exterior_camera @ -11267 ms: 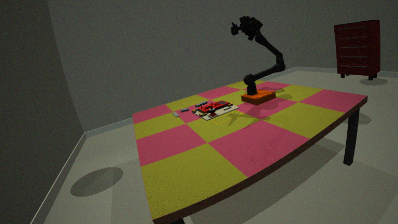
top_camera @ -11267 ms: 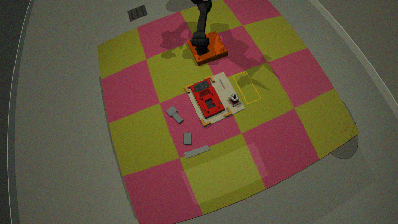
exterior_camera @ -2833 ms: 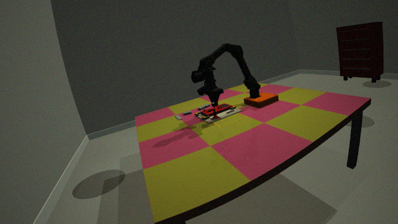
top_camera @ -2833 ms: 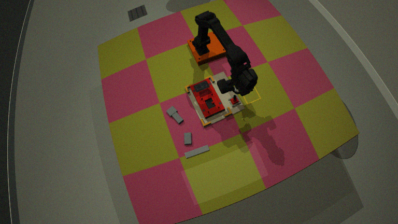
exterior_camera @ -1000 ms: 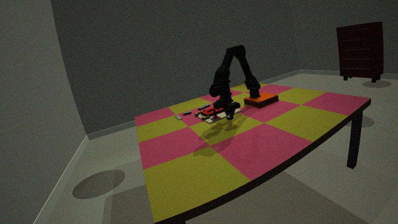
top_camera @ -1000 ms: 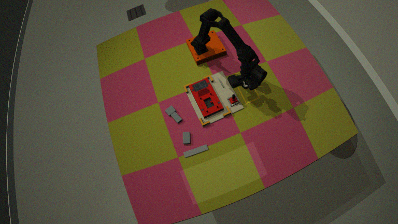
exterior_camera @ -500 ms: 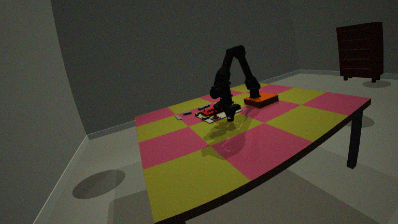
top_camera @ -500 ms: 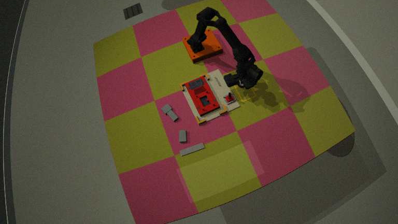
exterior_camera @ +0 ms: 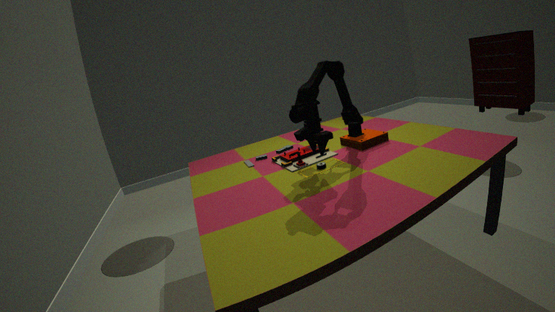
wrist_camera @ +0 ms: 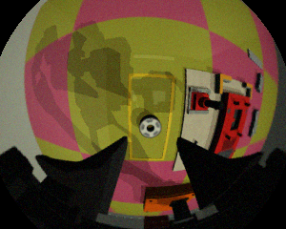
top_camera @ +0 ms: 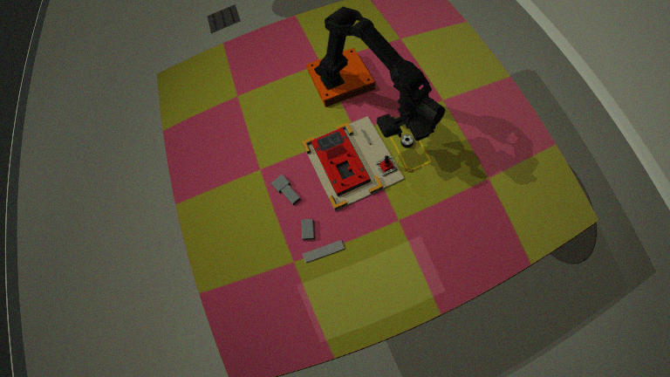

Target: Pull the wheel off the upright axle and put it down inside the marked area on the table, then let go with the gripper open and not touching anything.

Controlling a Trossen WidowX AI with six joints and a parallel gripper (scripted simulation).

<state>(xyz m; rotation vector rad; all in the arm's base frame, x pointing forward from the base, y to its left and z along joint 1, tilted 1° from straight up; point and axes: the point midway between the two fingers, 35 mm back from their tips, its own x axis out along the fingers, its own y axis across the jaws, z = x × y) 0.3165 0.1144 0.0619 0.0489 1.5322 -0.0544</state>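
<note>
The wheel, black with a silver hub, is face up inside the yellow outline of the marked area, towards the end nearer the arm base. It looks to be on the table; a tiny gap beneath could not be told. My gripper is open above the wheel, its fingertips apart on either side of it in the wrist view and clear of it in the exterior view. The upright black axle is bare on its red base.
Beside the marked area lies a pale board with a red block and yellow corner pieces. Several grey blocks, one of them, lie beyond it. The arm stands on an orange base.
</note>
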